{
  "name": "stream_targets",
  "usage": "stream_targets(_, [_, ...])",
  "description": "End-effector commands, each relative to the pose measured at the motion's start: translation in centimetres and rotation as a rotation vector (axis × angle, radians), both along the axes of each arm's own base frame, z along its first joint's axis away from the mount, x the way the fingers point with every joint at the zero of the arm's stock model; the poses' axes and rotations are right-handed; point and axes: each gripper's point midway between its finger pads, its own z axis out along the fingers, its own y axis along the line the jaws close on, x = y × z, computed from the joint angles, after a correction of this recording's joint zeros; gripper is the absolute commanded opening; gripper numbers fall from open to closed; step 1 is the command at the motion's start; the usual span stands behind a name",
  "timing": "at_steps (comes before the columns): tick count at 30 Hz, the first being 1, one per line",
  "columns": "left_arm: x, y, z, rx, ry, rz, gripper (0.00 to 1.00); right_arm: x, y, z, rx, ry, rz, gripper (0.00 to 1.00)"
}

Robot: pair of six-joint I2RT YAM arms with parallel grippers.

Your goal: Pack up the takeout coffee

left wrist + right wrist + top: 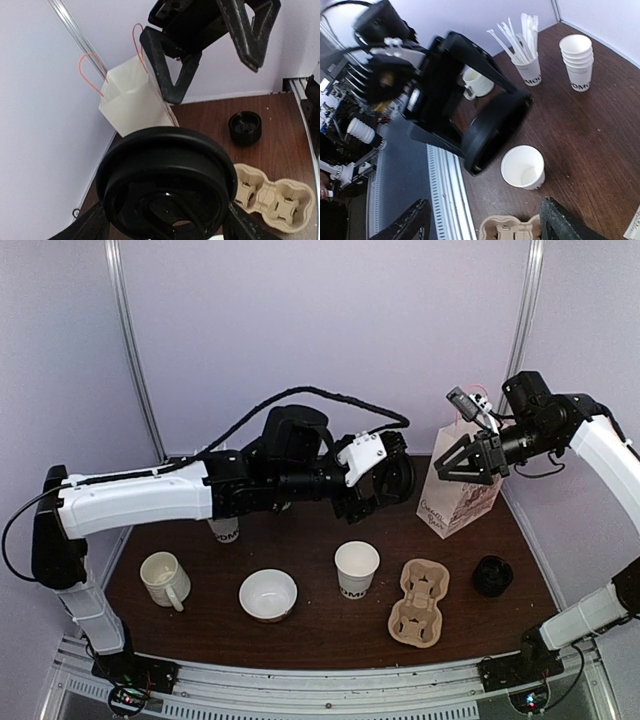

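Left claw (388,480) clamped on black lid (165,172) above desk (300,638), right claw (456,470) spread wide, empty, beside paper bag (462,502)

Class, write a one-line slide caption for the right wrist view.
Left gripper holds a black lid near a lidless paper cup on the brown table, stacked cups and a mug beyond.

We can read only fragments: black block letters like "OMO" near the base of the stack of lidless white paper cups (577,64), of the white paper cup holding white straws (530,71) and of the single open white paper cup (357,568), while the white paper bag's (462,498) cursive print is illegible.
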Motion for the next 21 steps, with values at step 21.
stream_targets(21, [-0.9,5.1,-12.1,0.722,0.388,0.109,0.81,6.3,-3.0,-15.3,-0.445,0.01,-0.266,0.76])
